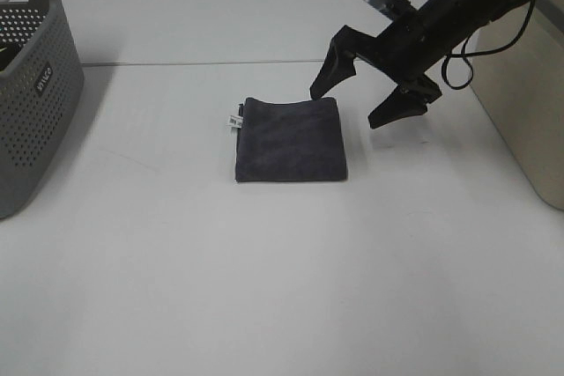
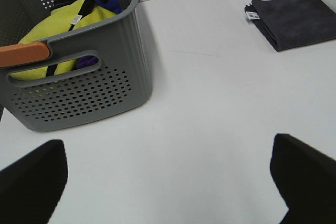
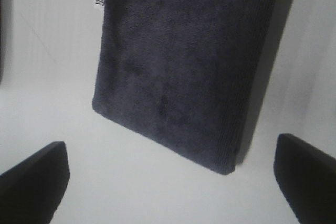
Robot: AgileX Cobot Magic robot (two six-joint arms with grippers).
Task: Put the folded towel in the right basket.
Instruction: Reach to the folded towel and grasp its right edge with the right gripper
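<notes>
The folded dark grey towel [image 1: 289, 140] lies flat on the white table, with a small white tag at its left edge. My right gripper [image 1: 345, 109] is open and hovers just above the towel's back right corner, empty. In the right wrist view the towel [image 3: 189, 61] lies between and ahead of the open fingers [image 3: 37, 177]. The right basket [image 1: 529, 103], pale grey, stands at the right edge. My left gripper [image 2: 168, 145] is open and empty, out of the high view; the towel [image 2: 296, 17] is far from it.
A dark grey perforated basket [image 1: 31, 103] stands at the left edge; in the left wrist view this basket [image 2: 79, 87] holds yellow and purple cloth [image 2: 68, 24]. The table's back edge [image 1: 194, 63] runs behind the towel.
</notes>
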